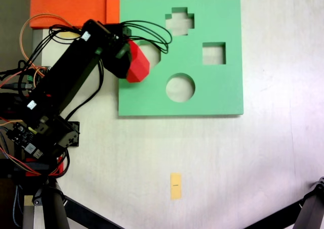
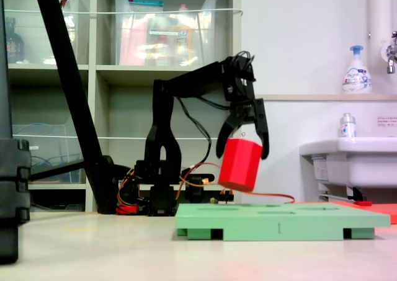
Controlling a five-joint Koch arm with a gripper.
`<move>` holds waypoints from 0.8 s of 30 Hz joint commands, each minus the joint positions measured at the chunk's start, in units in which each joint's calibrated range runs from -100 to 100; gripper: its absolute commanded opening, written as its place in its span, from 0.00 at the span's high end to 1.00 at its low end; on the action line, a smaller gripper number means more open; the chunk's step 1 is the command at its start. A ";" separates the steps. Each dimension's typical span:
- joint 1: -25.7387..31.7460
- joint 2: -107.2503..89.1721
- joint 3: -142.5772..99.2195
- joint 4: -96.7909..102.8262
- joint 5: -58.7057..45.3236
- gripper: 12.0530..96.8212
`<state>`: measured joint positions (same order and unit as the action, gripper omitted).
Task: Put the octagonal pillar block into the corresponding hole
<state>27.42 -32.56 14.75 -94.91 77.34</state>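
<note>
The pincer (image 2: 243, 149) is pinching the octagonal pillar block (image 2: 240, 164), its two black jaws pressing on opposite sides of the red prism, which is hanging tilted in the air, clear of the green foam board (image 2: 273, 222) lying below it. In the fixed view from above, the block (image 1: 137, 63) is showing beyond the pincer's tip (image 1: 132, 57), over the board's (image 1: 223, 92) left part, and it is covering most of the corresponding hole (image 1: 154, 57), of which a pale sliver is peeking out just to the block's right. Further right of the pincer, the board's round cutout (image 1: 180, 87), square cutout (image 1: 214, 53) and cross-shaped cutout (image 1: 179, 21) are lying open. An orange foam sheet (image 1: 71, 4) is lying beyond the board's upper left corner, behind the arm (image 1: 66, 82).
</note>
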 commanded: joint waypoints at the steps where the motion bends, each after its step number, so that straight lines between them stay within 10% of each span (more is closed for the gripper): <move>1: -0.54 0.30 0.81 4.35 0.29 0.60; 24: 0.20 8.68 0.71 14.36 1.12 0.60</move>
<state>27.33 -23.80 13.87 -83.65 77.88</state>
